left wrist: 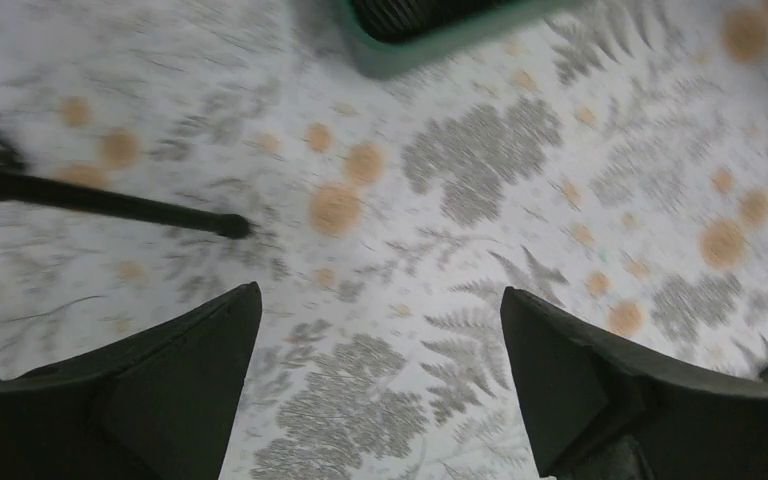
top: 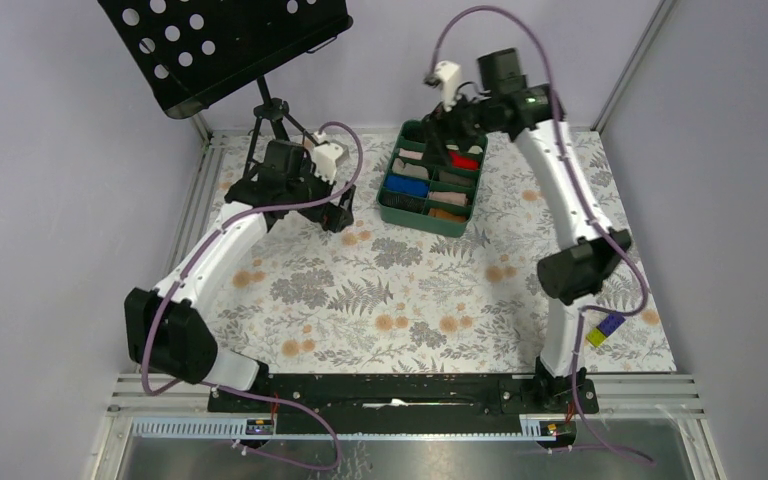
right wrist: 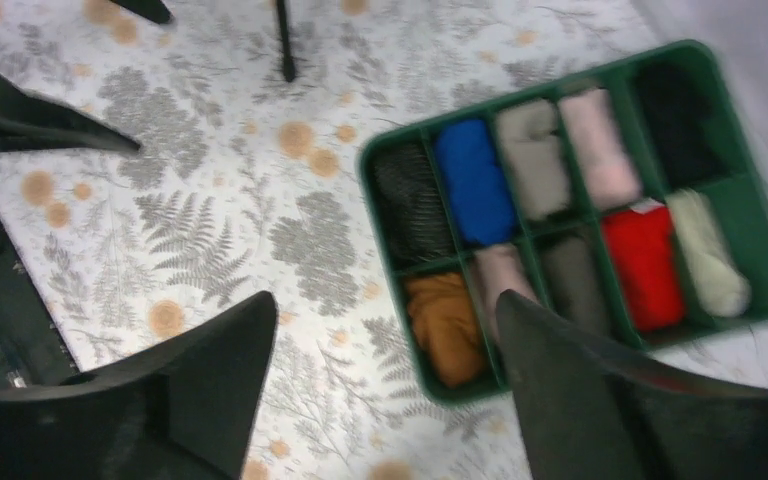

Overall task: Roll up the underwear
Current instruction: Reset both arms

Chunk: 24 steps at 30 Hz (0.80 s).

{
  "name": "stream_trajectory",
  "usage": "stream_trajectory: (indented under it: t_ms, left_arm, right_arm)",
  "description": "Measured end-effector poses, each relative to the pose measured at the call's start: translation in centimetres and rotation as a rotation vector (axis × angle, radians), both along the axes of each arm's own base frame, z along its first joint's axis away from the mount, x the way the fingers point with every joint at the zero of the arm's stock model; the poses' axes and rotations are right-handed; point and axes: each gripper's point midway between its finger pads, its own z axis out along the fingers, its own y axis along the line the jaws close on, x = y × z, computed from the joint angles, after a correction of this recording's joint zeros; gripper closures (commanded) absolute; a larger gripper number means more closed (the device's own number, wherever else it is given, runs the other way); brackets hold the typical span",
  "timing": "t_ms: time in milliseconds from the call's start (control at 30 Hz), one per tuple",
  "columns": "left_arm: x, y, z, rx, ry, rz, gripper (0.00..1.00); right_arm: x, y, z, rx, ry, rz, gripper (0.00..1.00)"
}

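No flat black underwear lies on the floral table cloth. A black ribbed cloth sits rolled in a corner compartment of the green tray, next to a blue roll; I take it for the underwear. It also shows in the top view. Another plain black cloth fills the opposite corner. My right gripper is open and empty, held high over the tray's far side. My left gripper is open and empty, well above the cloth left of the tray.
The tray holds several coloured rolls: red, orange, pink, beige. A black music stand on a tripod stands at the back left; one leg lies near my left gripper. A small yellow and purple item sits front right.
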Motion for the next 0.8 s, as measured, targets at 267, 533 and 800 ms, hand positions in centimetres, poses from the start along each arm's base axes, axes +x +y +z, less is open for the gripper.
stream_trajectory:
  t_ms: [267, 533, 800]
  left_arm:
    - [1.8, 2.5, 6.8, -0.118, -0.330, 0.271, 0.01]
    - [1.5, 1.9, 5.1, -0.159, -0.264, 0.287, 0.01]
    - [2.1, 2.0, 7.0, -0.151, -0.315, 0.283, 0.01]
  right_arm:
    - [0.9, -10.8, -0.4, -0.052, -0.023, -0.449, 0.00]
    - [0.3, -14.8, -4.7, -0.171, 0.021, -0.724, 0.01]
    - [-0.2, -17.3, 4.0, -0.038, -0.272, -0.877, 0.00]
